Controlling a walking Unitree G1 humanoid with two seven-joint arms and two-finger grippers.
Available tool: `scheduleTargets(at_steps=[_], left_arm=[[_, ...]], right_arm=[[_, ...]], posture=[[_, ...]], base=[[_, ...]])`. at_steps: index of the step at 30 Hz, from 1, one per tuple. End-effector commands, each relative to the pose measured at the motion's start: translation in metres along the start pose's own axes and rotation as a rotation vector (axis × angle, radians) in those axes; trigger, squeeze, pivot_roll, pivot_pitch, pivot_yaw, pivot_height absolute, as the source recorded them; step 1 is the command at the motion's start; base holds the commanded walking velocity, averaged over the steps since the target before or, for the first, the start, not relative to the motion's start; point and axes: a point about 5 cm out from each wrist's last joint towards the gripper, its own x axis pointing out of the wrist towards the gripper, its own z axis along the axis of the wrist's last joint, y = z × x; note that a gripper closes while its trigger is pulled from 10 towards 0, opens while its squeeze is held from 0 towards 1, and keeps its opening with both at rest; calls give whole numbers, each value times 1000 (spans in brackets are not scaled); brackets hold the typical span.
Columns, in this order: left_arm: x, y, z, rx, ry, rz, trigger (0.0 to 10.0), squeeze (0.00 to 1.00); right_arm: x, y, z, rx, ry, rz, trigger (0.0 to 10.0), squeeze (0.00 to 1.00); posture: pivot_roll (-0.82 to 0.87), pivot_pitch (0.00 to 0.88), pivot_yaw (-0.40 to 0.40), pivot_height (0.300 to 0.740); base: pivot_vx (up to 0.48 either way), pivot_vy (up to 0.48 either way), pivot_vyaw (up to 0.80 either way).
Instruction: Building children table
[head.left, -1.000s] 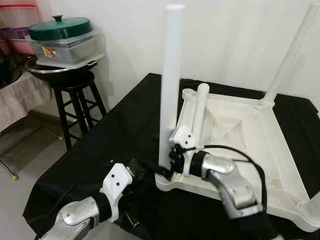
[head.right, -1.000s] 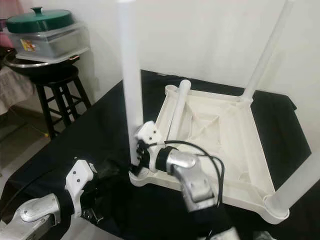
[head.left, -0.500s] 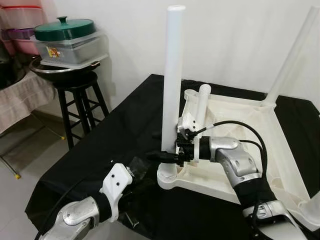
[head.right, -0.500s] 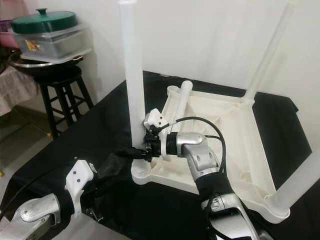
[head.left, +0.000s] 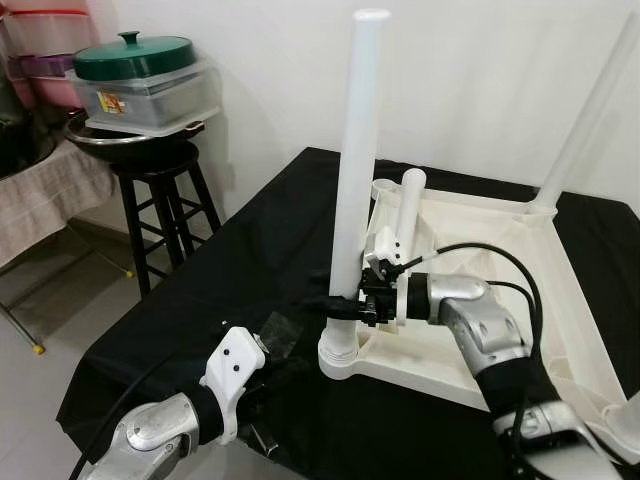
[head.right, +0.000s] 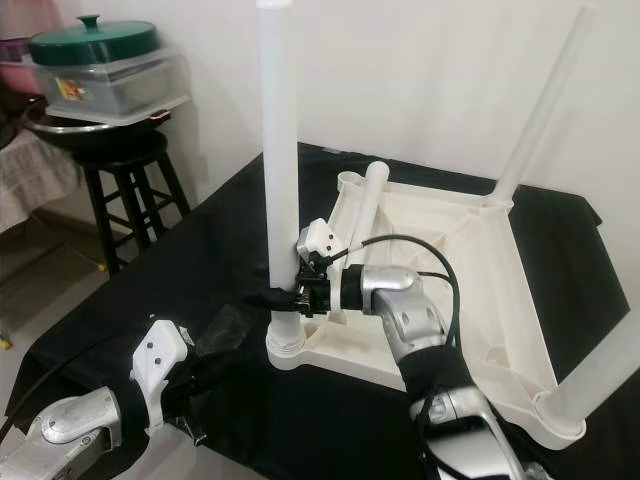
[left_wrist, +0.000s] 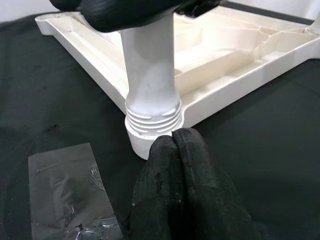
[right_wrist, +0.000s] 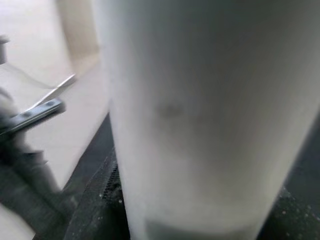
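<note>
Black cloth (head.left: 230, 260) carries the upturned tabletop (head.left: 480, 250); the right gripper (head.left: 335, 305) clamps the upright leg (head.left: 355, 160) at its 7 o'clock corner, likely seating it. Left gripper (left_wrist: 177, 145) pinched empty.

Right pincer (head.left: 338, 304) clamped low on the leg; left pincer (left_wrist: 175, 142) closed, low.

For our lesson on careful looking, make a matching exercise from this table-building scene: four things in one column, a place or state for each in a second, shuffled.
1. right pincer
2. left pincer
3. loose leg
4. green lid

A. on the clear box on the stool
B. shut, near the socket's foot
C. lying in the upturned tabletop
D. gripping the upright leg low down

Pairs: 1-D, 2-B, 3-C, 4-A
</note>
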Motion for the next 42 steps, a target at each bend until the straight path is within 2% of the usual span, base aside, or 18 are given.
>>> scheduleTargets(at_steps=[1,2,3,4,8,16,17,18,19,20,23,24,26,28,31,32,35,42], left_arm=[[-1,-1,-2,-5,8,-4,10000,0],[-1,-1,-2,-5,8,-4,10000,0],[-3,-1,-1,-5,8,-3,10000,0],[-3,-1,-1,-6,8,-2,10000,0],[-3,0,-2,-4,10,-2,10000,0],[-3,-3,-2,-5,9,-10,10000,0],[-3,-3,-2,-4,9,-7,10000,0],[-3,-3,-2,-4,10,-6,10000,0],[-3,-3,-2,-6,11,-8,10000,0],[-3,-4,-2,-7,11,-11,10000,0],[-3,-4,-2,-9,12,-15,10000,0],[-3,-4,-2,-9,12,-17,10000,0],[-3,-4,-2,-9,13,-18,10000,0],[-2,-3,-3,-8,14,-18,10000,0],[-2,-2,-3,-6,15,-17,10000,0],[-1,-2,-3,-4,17,-15,10000,0],[-1,-2,-4,0,20,-9,10000,0],[-2,-3,-5,12,26,-16,10000,0]], right_arm=[[8,12,-17,131,19,-535,0,0],[8,12,-17,131,19,-535,0,0],[8,26,-26,248,39,-722,0,0],[12,40,-32,290,62,-752,0,0],[25,67,-50,248,102,-613,0,0],[18,50,-43,188,120,-653,0,0],[18,49,-44,186,138,-651,1725,0],[18,49,-43,189,150,-674,10000,0],[18,48,-41,193,155,-681,10000,0],[19,46,-36,185,144,-653,10000,667],[20,44,-31,174,128,-610,10000,667],[20,40,-24,153,97,-538,10000,1000],[21,36,-20,139,76,-491,10000,1000],[14,19,-6,41,33,-306,10000,1000],[10,13,-2,7,25,-249,10000,1000],[7,8,2,-3,18,-169,10000,0],[6,-1,6,-31,42,-35,10000,0],[12,-15,9,-22,71,8,10000,0]], posture=[[94,0,-59,740],[94,0,-59,740],[90,0,-54,740],[88,0,-43,740],[88,0,-41,740],[94,0,-56,740],[97,0,-55,740],[96,0,-52,740],[96,0,-51,740],[96,0,-50,740],[98,0,-48,740],[101,0,-40,740],[101,0,-40,740],[131,0,-48,740],[134,0,-48,740],[141,0,-55,740],[157,0,-64,740],[171,0,-71,740]], base=[[0,0,0],[0,0,0],[0,0,0],[0,0,0],[0,0,0],[0,0,0],[0,0,0],[0,0,0],[0,0,0],[0,0,0],[0,0,0],[0,0,0],[0,0,0],[0,0,0],[0,0,0],[0,0,0],[0,0,0],[0,0,0]])
